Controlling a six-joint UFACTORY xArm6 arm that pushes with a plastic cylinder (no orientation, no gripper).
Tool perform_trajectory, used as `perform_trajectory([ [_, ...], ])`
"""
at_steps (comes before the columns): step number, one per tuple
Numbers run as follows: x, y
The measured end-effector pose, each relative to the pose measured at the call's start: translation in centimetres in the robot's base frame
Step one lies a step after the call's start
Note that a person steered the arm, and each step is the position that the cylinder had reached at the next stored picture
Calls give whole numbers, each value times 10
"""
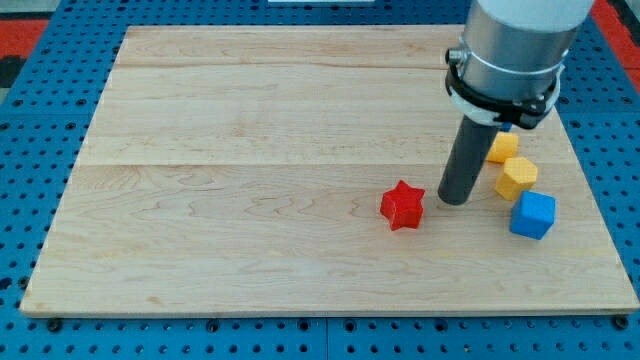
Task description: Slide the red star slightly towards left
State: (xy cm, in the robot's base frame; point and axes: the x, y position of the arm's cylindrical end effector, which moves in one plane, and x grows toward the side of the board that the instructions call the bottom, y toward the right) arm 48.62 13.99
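The red star [403,205] lies on the wooden board [250,150], right of centre and toward the view's bottom. My tip [455,199] rests on the board just to the star's right, a small gap apart from it. The dark rod rises from there to the grey arm at the view's top right.
A yellow hexagon block [517,177] sits right of my tip. A blue cube [532,214] lies just below it. Another yellow block [502,147] is partly hidden behind the rod. The board's right edge is close to these blocks. Blue pegboard surrounds the board.
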Motion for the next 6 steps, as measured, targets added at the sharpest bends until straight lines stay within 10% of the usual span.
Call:
perform_trajectory([
  [1, -1, -84],
  [3, 42, 6],
  [5, 26, -161],
  [6, 38, -144],
])
